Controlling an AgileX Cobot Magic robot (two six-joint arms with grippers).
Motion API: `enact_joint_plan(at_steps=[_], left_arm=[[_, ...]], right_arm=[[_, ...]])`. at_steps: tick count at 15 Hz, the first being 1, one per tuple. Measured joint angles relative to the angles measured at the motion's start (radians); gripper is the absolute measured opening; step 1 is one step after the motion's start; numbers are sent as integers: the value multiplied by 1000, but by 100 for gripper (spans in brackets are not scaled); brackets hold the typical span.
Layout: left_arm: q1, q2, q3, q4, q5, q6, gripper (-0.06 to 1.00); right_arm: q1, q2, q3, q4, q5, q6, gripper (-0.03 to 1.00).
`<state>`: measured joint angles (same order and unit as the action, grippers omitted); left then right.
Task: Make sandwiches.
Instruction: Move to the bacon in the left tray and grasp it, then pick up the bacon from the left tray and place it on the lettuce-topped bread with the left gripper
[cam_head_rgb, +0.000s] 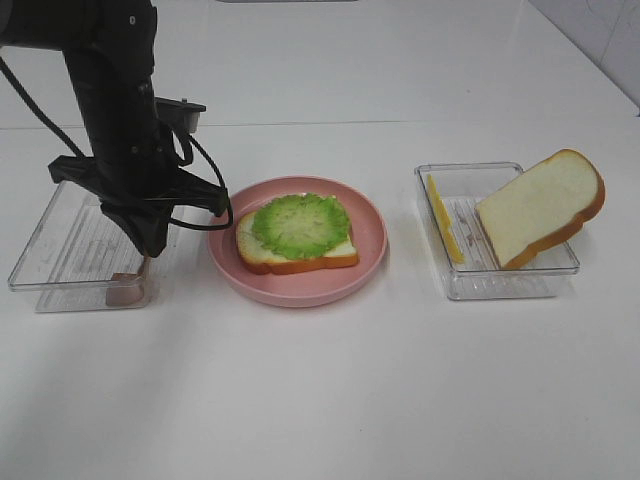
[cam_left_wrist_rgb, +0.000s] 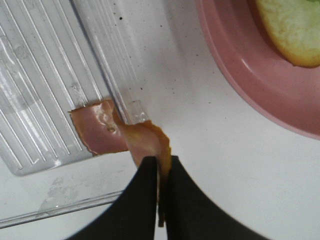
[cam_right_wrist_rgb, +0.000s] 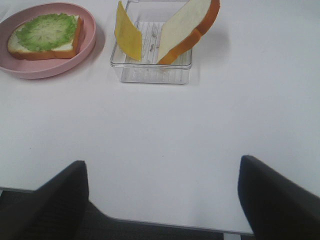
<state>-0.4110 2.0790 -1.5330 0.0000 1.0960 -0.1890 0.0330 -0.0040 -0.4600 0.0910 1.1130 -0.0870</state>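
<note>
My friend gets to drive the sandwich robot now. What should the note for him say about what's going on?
Left gripper: shut on the meat slice, which lies across the corner of the left clear tray and is not lifted out yet.
Right gripper: open, holding nothing.
Done: one bread slice is on the pink plate with lettuce on top.
Left to do: put the meat on the lettuce, then the cheese slice, then the second bread slice. Both of those lean in the right clear tray.
</note>
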Motion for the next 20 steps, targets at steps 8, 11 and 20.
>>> enact_joint_plan(at_steps=[8,11,20], left_arm=[[0,-137,5,-17,0,0,0],[0,-254,-9,-107,-5,15,0],[-35,-77,-243,-464,-190,125,0]], right_arm=[[0,0,0,0,0,0,80],[0,0,0,0,0,0,80],[0,0,0,0,0,0,80]])
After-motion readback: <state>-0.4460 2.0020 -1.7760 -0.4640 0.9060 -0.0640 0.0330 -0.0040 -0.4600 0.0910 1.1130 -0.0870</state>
